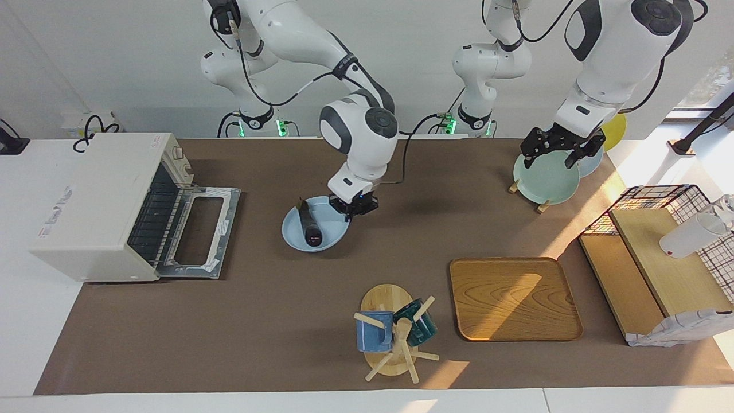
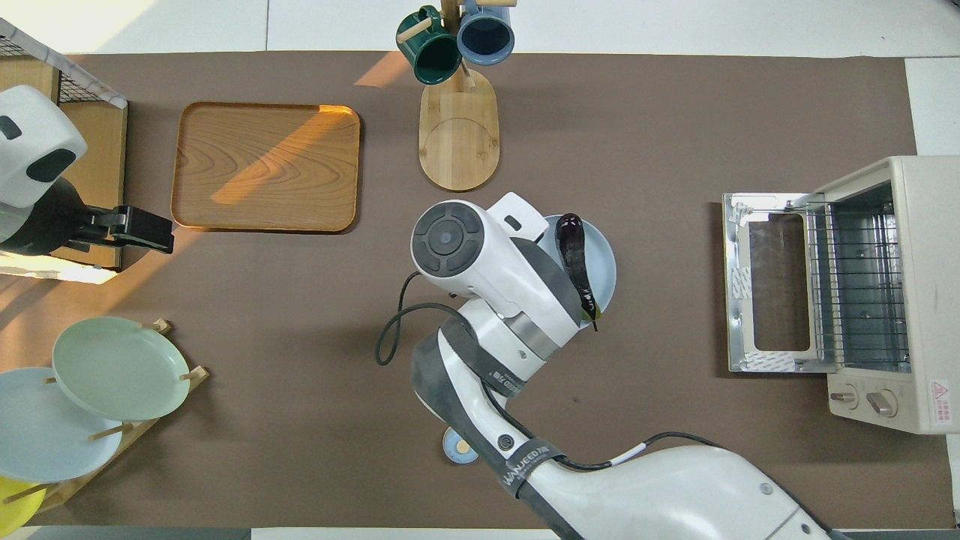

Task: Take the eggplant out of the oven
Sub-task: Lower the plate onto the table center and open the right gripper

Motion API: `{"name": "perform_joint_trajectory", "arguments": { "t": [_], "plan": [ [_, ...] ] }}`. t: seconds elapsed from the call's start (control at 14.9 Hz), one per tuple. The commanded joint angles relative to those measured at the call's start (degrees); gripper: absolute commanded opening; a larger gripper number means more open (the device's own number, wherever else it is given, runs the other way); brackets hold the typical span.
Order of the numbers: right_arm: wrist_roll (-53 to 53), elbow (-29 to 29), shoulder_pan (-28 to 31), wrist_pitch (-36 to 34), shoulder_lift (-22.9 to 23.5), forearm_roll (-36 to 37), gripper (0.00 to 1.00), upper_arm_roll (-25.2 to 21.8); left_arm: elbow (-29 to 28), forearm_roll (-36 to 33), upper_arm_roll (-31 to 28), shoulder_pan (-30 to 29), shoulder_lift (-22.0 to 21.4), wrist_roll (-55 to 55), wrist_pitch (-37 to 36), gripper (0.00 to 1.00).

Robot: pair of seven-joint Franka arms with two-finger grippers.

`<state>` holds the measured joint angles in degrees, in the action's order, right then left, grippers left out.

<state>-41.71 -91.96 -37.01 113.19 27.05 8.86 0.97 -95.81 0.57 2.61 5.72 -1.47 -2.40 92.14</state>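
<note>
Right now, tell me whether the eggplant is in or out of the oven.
Out. The eggplant lies on the blue plate, apart from the oven, whose door hangs open.

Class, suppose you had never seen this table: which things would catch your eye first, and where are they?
The glossy dark purple eggplant lies on a round pale blue plate mid-table, with the right gripper at the plate's edge. At the right arm's end, the boxy cream-white toaster oven stands with its glass door dropped open. The left gripper waits over a rack of plates.
</note>
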Motion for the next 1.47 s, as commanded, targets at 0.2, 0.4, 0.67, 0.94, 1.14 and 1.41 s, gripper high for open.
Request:
{"name": "perform_joint_trajectory", "arguments": {
  "t": [0.2,0.4,0.67,0.94,1.14,1.41],
  "plan": [
    [-2.67,0.48,-1.13,10.72,1.69,-5.69,0.0,0.26,0.18,-0.93,0.11,-0.45,-0.37,0.29,-0.83,1.0],
    [-3.38,0.03,-2.8,13.54,1.78,-6.31,0.0,0.26,0.27,-0.93,0.11,-0.45,-0.37,0.2,-0.91,1.0],
    [-6.46,-3.56,-2.54,21.18,1.78,-8.86,0.33,0.53,0.18,-1.01,0.11,-0.45,-0.37,0.03,-0.74,1.0],
    [-4.88,0.47,-2.02,17.36,1.78,-7.38,0.4,0.26,0.1,-1.01,0.11,-0.28,-0.46,0.2,-0.47,1.0],
    [7.22,0.56,2.37,6.47,-1.02,-0.52,0.06,0.09,0.1,-0.93,0.2,-0.36,-0.37,-0.06,0.23,1.0],
    [15.32,-3.99,11.24,-6.13,-5.6,4.57,0.0,-0.09,-1.66,-0.75,0.46,0.95,-0.81,-0.76,3.04,1.0]
  ]
}}
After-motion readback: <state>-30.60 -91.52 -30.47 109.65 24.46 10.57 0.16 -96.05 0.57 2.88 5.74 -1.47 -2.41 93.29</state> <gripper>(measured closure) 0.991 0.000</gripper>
